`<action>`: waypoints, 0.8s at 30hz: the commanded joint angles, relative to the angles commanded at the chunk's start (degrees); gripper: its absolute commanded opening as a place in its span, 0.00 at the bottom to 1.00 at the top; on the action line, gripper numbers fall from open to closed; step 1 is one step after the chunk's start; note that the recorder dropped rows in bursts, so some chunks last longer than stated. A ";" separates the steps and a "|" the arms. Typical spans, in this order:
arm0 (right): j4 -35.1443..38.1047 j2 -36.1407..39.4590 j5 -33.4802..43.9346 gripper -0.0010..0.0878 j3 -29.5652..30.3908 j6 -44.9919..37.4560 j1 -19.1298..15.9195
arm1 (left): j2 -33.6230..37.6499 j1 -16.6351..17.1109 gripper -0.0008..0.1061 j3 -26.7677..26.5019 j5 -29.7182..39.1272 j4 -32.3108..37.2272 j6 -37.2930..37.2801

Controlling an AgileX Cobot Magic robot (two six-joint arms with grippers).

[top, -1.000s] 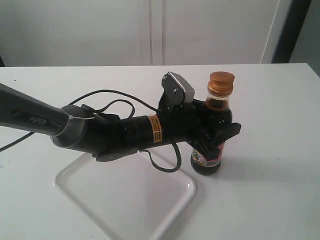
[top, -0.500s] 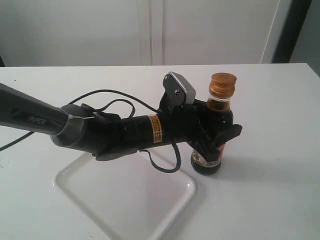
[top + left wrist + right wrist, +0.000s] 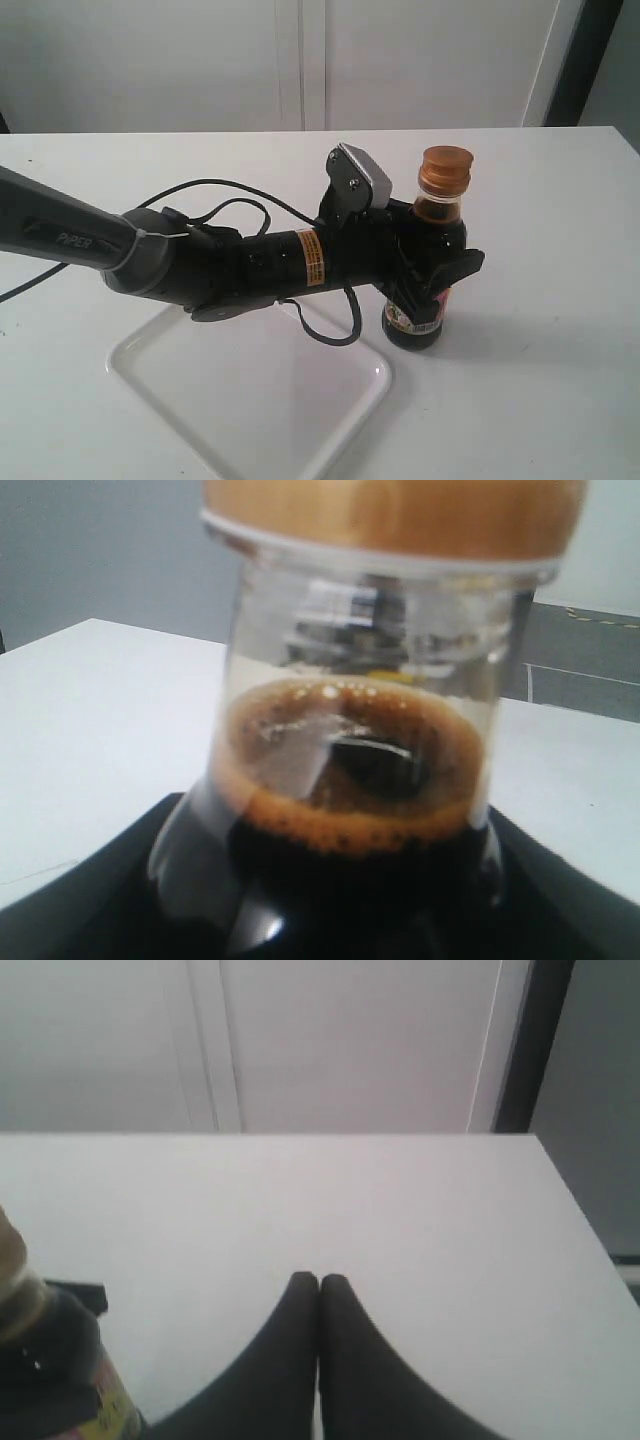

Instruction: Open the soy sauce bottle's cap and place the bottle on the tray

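The soy sauce bottle stands upright on the white table, just behind the tray's right corner. Its orange-brown cap is down on the neck. My left gripper reaches in from the left and is shut on the bottle's body, above the coloured label. In the left wrist view the bottle fills the picture, with the cap at the top and black fingers on both sides. My right gripper is shut on nothing, over bare table, with the bottle off to one side.
The left arm and its black cable lie over the tray's far part. A white wall with a dark vertical strip stands behind the table. The table's right edge shows in the right wrist view.
The bottle and the left gripper have hardly moved. The grip is unchanged.
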 joint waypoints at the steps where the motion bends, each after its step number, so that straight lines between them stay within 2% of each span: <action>1: 1.93 1.11 2.32 0.01 -0.93 -2.88 0.00 | 0.00 0.00 0.01 0.00 0.00 0.00 0.00; 3: 6.26 3.44 7.79 0.01 -2.74 -9.06 0.00 | 0.00 0.00 0.01 0.00 0.00 0.00 0.00; 6: 18.89 10.67 19.38 0.01 -7.18 -24.12 0.00 | 0.00 0.00 0.01 0.00 0.00 0.00 0.00; 10: 33.41 17.83 27.74 0.01 -11.40 -37.08 -0.13 | 0.00 0.00 0.01 0.00 0.27 1.00 0.00; 17: 43.67 25.25 41.14 0.01 -18.21 -46.26 -0.13 | 0.00 0.00 0.01 0.00 0.40 1.23 0.00; 19: 47.02 27.41 45.49 0.01 -20.13 -47.53 -1.66 | 0.00 0.00 0.01 0.00 0.40 1.23 0.00; 21: 51.23 29.56 49.29 0.01 -21.53 -49.68 -4.65 | 0.00 0.00 0.01 0.00 0.40 1.23 0.00; 24: 57.16 32.24 49.29 0.01 -22.22 -52.81 -8.19 | 0.00 0.00 0.01 0.00 0.40 1.23 0.00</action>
